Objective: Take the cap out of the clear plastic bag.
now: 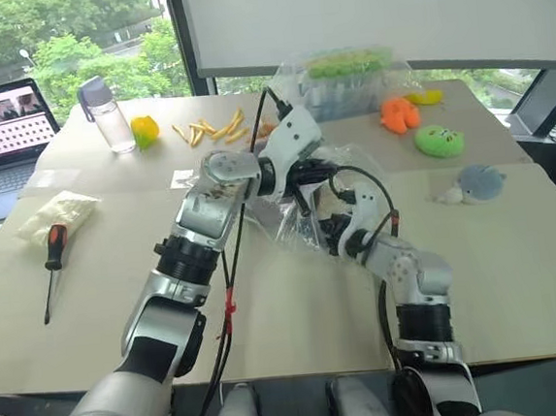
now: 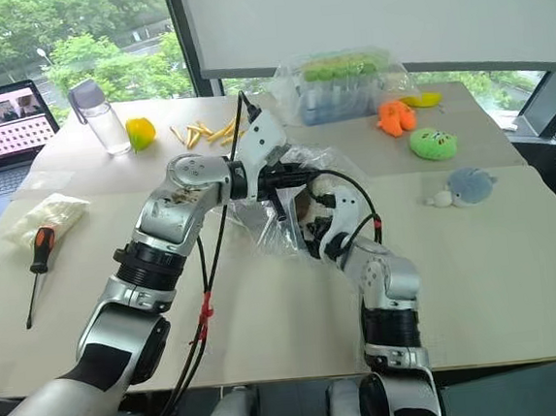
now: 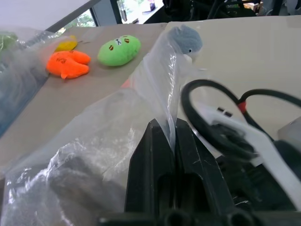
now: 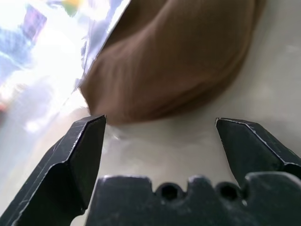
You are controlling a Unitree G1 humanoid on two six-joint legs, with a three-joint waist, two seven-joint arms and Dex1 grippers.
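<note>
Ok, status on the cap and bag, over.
Left claw shut on the clear plastic bag, holding it up. Right claw open, facing the cap. Nothing between them.

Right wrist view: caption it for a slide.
Open right gripper faces the soft dark brown fabric cap beside the crinkly clear plastic bag, jaws spread wide.

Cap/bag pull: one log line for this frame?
left gripper shut on clear plastic bag, lifting it | right gripper open, facing cap | cap partly in bag
</note>
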